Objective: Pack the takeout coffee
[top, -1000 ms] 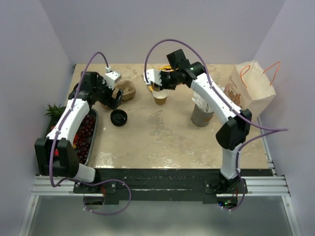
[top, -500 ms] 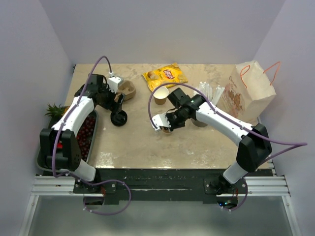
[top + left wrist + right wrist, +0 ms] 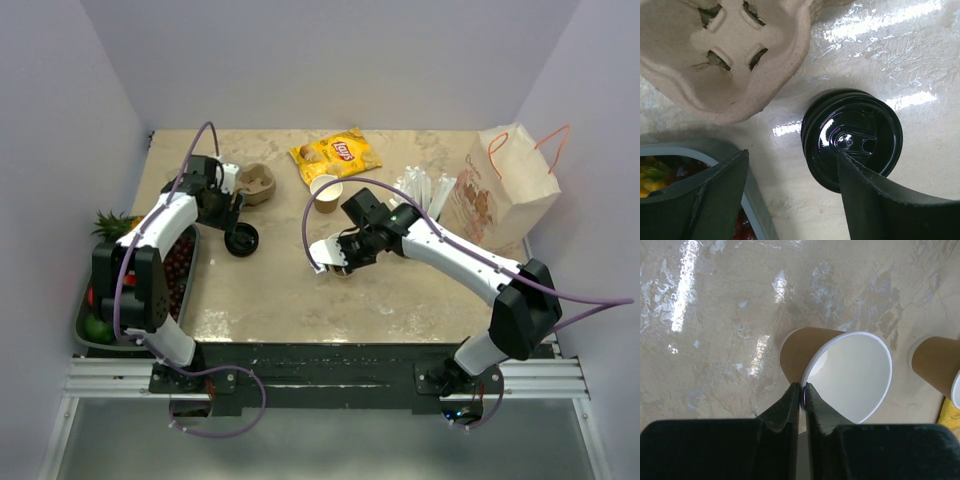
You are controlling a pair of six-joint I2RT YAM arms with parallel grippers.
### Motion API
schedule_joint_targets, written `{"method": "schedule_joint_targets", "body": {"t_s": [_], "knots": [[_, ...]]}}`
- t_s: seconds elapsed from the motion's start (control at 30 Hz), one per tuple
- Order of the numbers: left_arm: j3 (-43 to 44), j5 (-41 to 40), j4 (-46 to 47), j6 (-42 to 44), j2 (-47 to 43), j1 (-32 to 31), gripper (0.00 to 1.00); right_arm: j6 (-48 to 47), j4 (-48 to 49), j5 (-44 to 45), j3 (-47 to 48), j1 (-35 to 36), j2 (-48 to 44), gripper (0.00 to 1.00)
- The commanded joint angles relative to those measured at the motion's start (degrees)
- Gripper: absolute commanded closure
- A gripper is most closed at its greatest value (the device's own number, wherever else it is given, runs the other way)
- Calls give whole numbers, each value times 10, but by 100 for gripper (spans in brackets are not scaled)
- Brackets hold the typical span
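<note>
Low in the left wrist view, my left tool (image 3: 791, 159) stands wide open and holds nothing. The lid (image 3: 852, 142) lies flat on the surface (image 3: 920, 60), off to the right of the gap. The right-hand finger covers its lower right edge, so the lid sits mostly beyond that finger and not between the two. The carrier (image 3: 725, 55) fills the upper left of the frame, just beside the lid and not touching it. I judge that to take the lid I must shift toward the right of that frame until the disc is centred in the gap, then close on its rim.

At the lower centre of the right wrist view, my right tool (image 3: 802, 388) is pinched shut on the near rim of the cup (image 3: 852, 372), with the paper wall between the fingers. The cup is tilted, its long axis running from the base at upper left to the open mouth at lower right. Whether the base touches the surface I cannot tell. A second cup (image 3: 935, 370) stands at the right edge, apart from it.

Seen from above, the lid lies to the left of the held cup, well apart, with bare surface between them. The left arm is much the nearer to the lid.
</note>
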Motion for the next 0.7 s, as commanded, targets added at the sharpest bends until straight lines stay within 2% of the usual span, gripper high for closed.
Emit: {"method": "schedule_joint_targets", "body": {"t_s": [0.0,0.1,0.2,0.33,0.43,0.6,0.67], "knots": [[20,7,-3,-21,12,0,27,13,15,-7,5,0,-8,81],[22,13,-5,-20,20,0,32,17,14,-4,10,-1,-7,66],[19,14,-4,-22,21,0,36,22,12,-1,11,-1,-8,60],[21,16,-3,-19,25,0,41,23,11,7,23,-3,-15,59],[25,21,-3,-17,29,0,44,56,23,-9,47,-12,-16,58],[37,23,-7,-14,43,0,54,125,45,-24,101,-19,-15,58],[43,19,-9,-12,50,0,55,134,52,-22,119,-19,-14,58]]}}
